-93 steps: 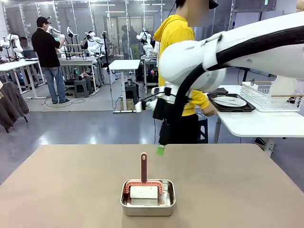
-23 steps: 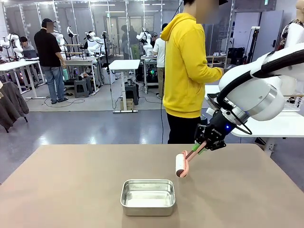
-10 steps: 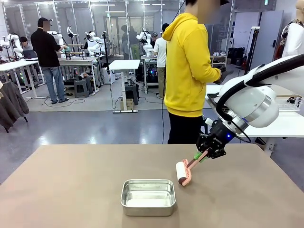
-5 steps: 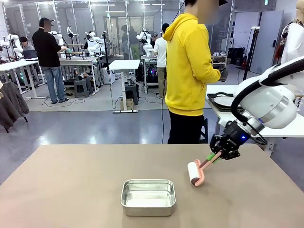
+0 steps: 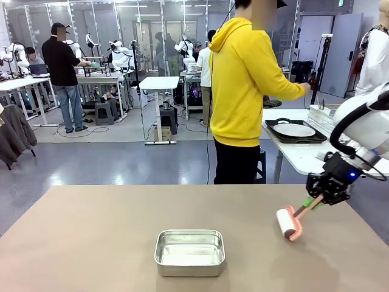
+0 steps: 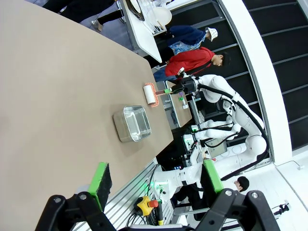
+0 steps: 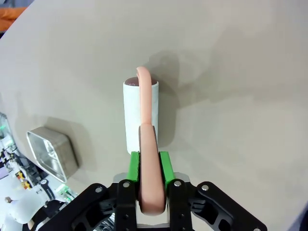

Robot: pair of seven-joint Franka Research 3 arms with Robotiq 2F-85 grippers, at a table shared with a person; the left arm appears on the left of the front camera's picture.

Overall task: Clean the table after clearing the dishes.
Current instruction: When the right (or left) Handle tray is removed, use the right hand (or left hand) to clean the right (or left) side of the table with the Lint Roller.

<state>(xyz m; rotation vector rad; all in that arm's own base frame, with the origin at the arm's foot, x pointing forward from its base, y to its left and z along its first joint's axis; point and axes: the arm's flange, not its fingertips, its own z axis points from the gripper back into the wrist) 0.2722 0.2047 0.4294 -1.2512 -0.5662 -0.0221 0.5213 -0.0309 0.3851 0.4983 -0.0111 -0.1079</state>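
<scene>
Two pads of my right gripper (image 7: 149, 163) clamp the seemingly light roller (image 7: 140, 115) by its stiff handle, the best hold, on the right of the table (image 5: 91, 243); my left gripper (image 6: 156, 177) gapes, empty.

1. Right arm (image 5: 364, 125): comes in from the right edge, bent, with the black wrist angled down toward the right side of the counter (image 5: 91, 243).
2. Right end effector (image 5: 312, 202): fingers clamped tight on the pink roller handle (image 5: 302, 210), a green pad on either side of it.
3. Left end effector (image 6: 156, 179): jaws spread wide, nothing between the green pads, well apart from the right arm.
</scene>
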